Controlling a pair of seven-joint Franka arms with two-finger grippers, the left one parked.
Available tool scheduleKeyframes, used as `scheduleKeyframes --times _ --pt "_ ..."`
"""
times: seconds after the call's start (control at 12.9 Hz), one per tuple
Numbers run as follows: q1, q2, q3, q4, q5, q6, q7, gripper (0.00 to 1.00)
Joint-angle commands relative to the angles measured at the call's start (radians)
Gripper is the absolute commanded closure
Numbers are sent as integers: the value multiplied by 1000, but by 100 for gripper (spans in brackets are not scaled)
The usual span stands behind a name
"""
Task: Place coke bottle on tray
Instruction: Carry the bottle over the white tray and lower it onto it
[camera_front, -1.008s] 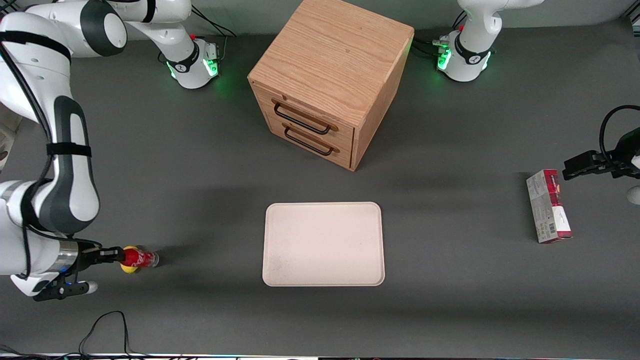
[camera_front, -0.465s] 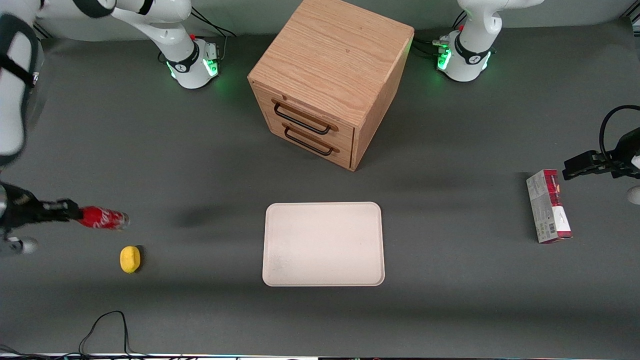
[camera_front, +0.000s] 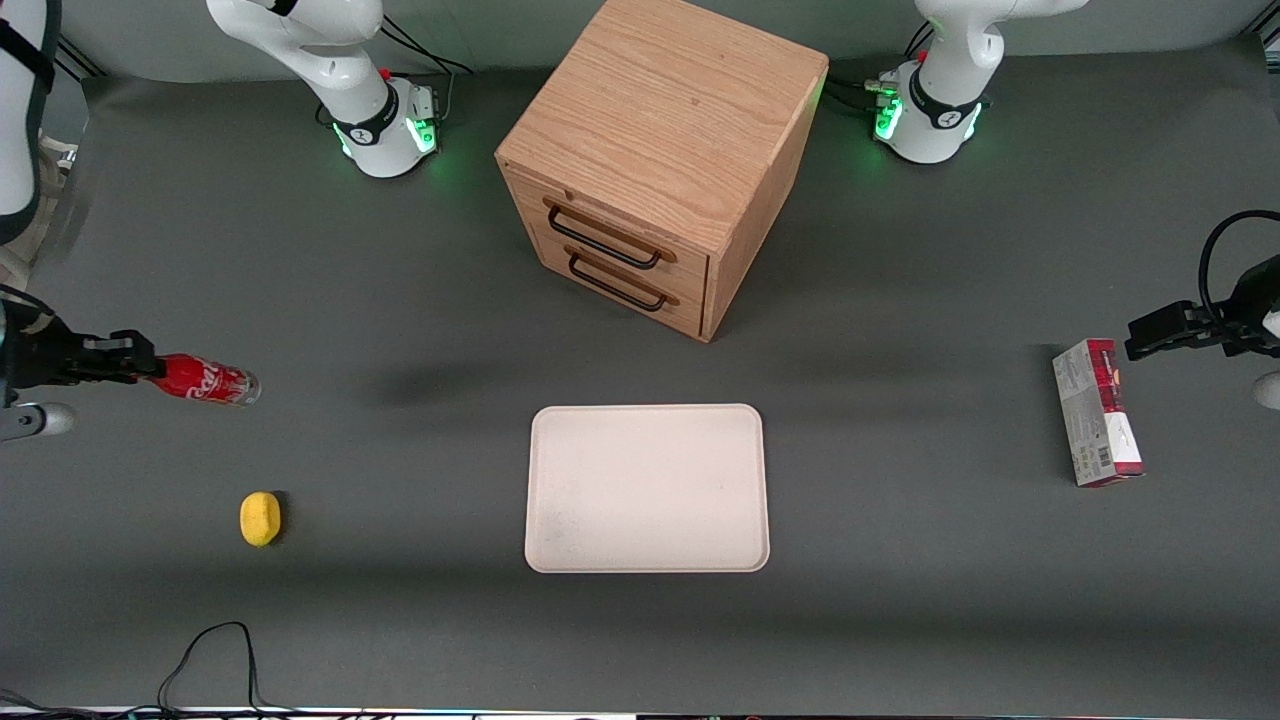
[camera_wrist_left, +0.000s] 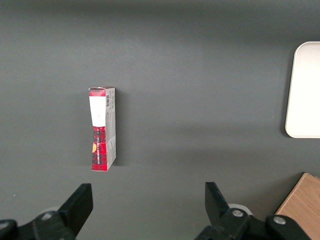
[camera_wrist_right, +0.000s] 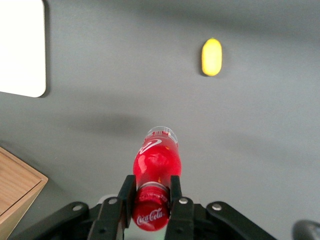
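So in the front view the gripper (camera_front: 140, 368) is way out at the working arm's end of the table, up in the air, clamped on the cap end of the coke bottle (camera_front: 208, 381). The bottle is lifted clear of the tabletop, with its clear base pointing toward the middle of the table. The tray (camera_front: 647, 488) sits flat mid-table, well apart from the bottle, nothing on it. The yellow lump (camera_front: 260, 519) lies on the mat nearer the camera than the bottle. The wooden drawer cabinet (camera_front: 660, 160) stands farther from the camera than the tray, and the red-and-grey carton (camera_front: 1097, 411) is off toward the parked arm's end.

Left wrist view: just the carton (camera_wrist_left: 102, 128) lying on the grey mat, plus a rounded edge of the tray (camera_wrist_left: 304, 90) and a corner of the wooden cabinet.

Right wrist view: the gripper (camera_wrist_right: 151, 194) has both fingers (camera_wrist_right: 127, 190) pressed against the bottle's neck right by the cap, bottle (camera_wrist_right: 154, 175) hanging over bare mat. The yellow lump (camera_wrist_right: 211, 57) and a corner of the tray (camera_wrist_right: 22, 47) are down there too, both well apart from it.
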Motion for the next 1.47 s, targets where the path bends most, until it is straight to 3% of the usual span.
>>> scheduleKeyframes --times 0.0,0.47,0.62,1.09,1.4 --pt "93 -1 1 -5 -11 14 143 100" --pt "345 334 25 387 -5 28 626 100" --pt "370 407 74 415 -5 142 748 100" --pt "448 552 62 417 -17 384 874 100" --pt "466 612 59 417 -71 487 892 100"
